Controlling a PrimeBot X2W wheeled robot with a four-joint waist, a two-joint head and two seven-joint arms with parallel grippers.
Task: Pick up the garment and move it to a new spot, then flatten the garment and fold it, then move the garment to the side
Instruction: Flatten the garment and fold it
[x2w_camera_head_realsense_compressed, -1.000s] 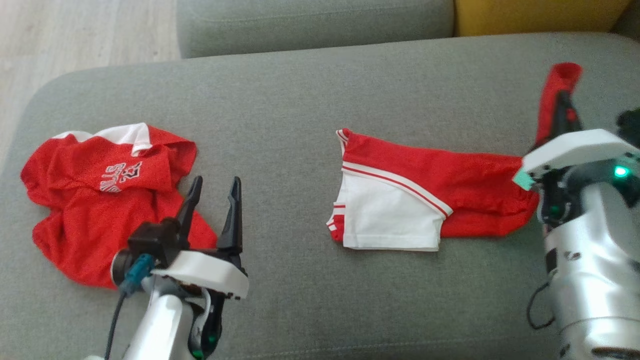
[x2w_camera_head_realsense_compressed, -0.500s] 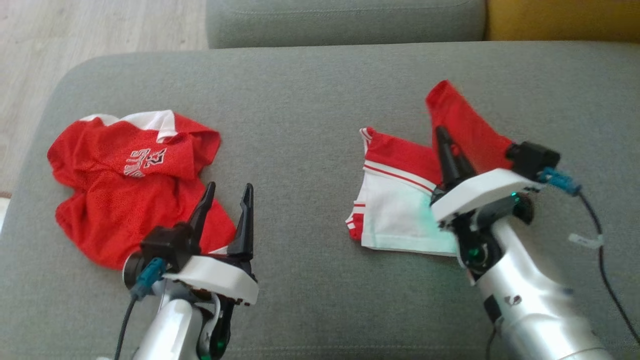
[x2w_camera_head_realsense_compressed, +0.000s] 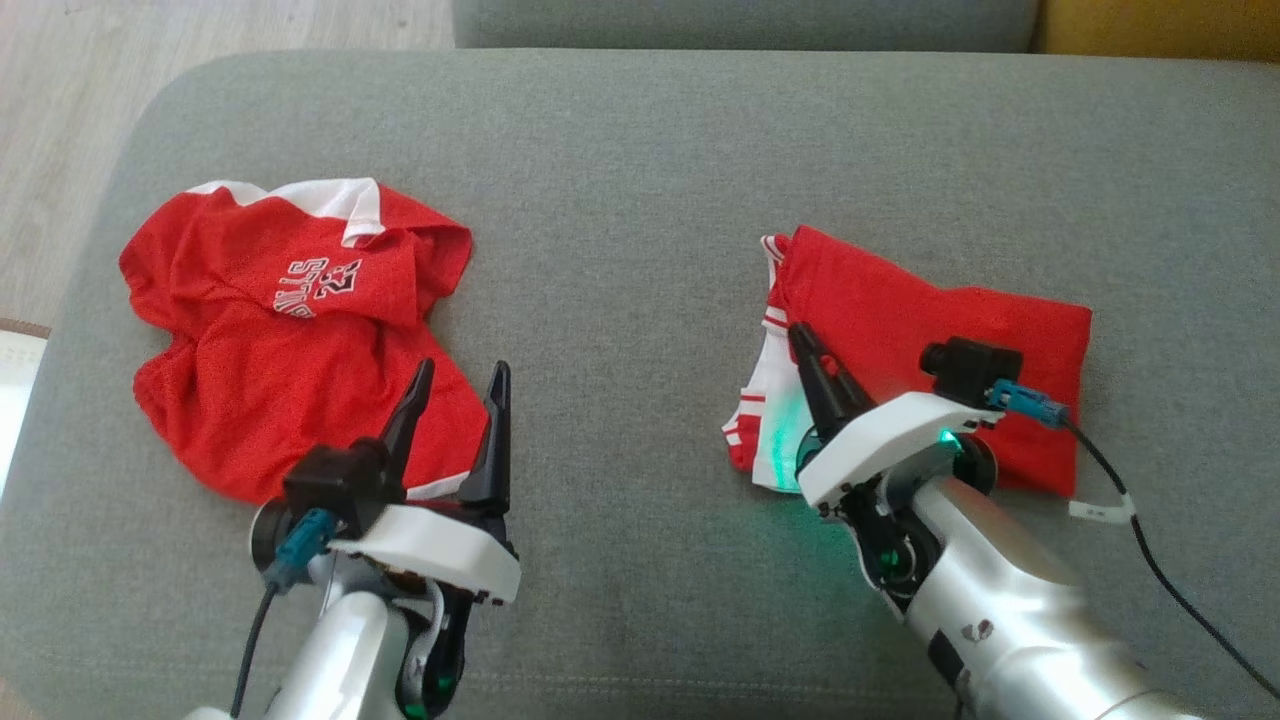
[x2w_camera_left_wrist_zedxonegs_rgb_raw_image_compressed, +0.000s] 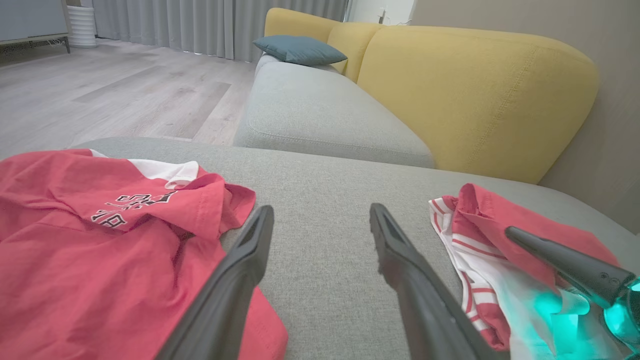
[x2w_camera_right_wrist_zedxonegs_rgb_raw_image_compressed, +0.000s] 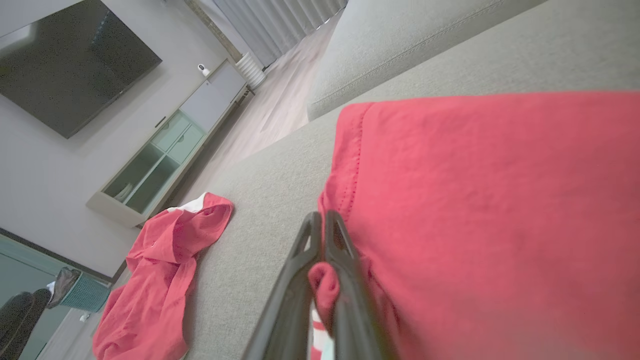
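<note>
Though aloft before, garment flap now flat.

**Red garment lies folded on the sofa cushion**

The garment is red, with white panels and red-and-white striped trim. It lies on the right part of the grey sofa cushion. Its red half is laid fairly flat over the white part, so white cloth and stripes peek out along the left and near edges. A small fold of red cloth at its left edge sits pinched between the closed fingers of the right hand.
</note>
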